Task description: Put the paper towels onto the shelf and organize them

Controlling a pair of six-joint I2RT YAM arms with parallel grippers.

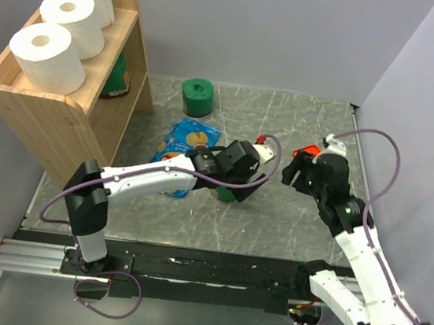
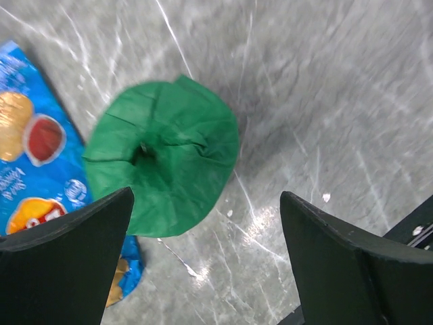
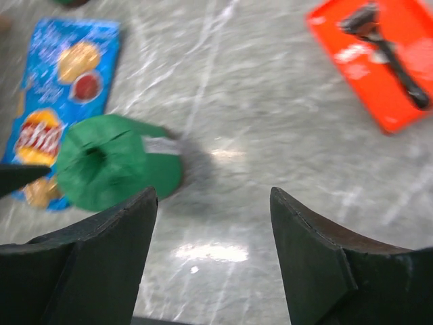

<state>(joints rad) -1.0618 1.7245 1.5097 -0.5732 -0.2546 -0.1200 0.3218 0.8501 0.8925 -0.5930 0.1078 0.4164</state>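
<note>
Three white paper towels [image 1: 52, 51] stand in a row on the top tray of the wooden shelf [image 1: 63, 124]. One dark green roll [image 1: 117, 79] sits on a lower tier and another [image 1: 197, 97] stands on the table behind the arms. A third green roll [image 2: 162, 156] [image 3: 108, 169] stands on end by the chip bag. My left gripper [image 2: 206, 196] [image 1: 234, 185] hovers over it, open, with the roll's edge near its left finger. My right gripper [image 3: 211, 193] [image 1: 288, 175] is open to the roll's right, with only bare table between its fingers.
A blue chip bag [image 1: 183, 149] [image 2: 34, 169] lies flat beside the green roll. A flat red-orange tray [image 3: 379, 61] [image 1: 307, 151] holding a dark tool lies beyond the right gripper. Walls close in on the left, back and right.
</note>
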